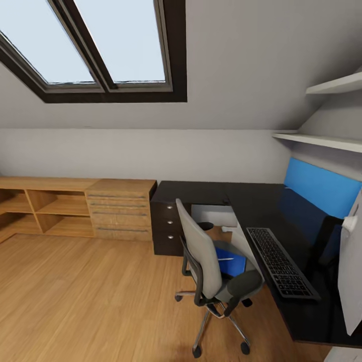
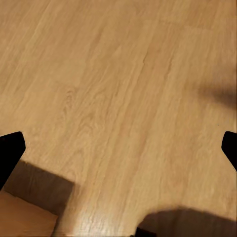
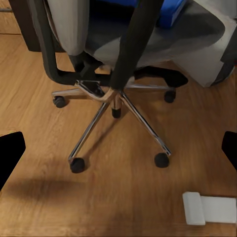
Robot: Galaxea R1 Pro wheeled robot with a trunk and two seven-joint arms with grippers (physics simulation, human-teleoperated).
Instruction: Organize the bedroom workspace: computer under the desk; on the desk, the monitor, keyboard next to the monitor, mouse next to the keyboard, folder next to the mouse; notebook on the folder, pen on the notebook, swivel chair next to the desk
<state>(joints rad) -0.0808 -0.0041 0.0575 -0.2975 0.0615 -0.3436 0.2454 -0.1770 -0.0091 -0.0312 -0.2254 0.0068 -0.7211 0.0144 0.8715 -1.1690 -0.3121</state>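
The swivel chair [image 1: 201, 256] stands at the inner corner of the black-topped desk [image 1: 201, 191], its grey back towards me. The blue folder [image 1: 237, 264] lies on its seat with a thin pale sliver on top that I cannot identify. The keyboard [image 1: 279, 261] lies on the desk's right wing. My right gripper [image 3: 118, 153] is open above the floor in front of the chair's chrome base [image 3: 116, 96], and the folder's edge [image 3: 173, 12] shows above the seat. My left gripper [image 2: 118, 153] is open over bare planks. The mouse, monitor, notebook, pen and computer I cannot make out.
A black drawer unit [image 1: 166, 226] sits under the desk's left end, beside a wooden drawer chest [image 1: 120, 208] and shelving. A white-grey slab [image 1: 352, 271] rises at the right edge. A white foot [image 3: 207, 207] rests on the floor. Open floor [image 1: 90, 301] lies left of the chair.
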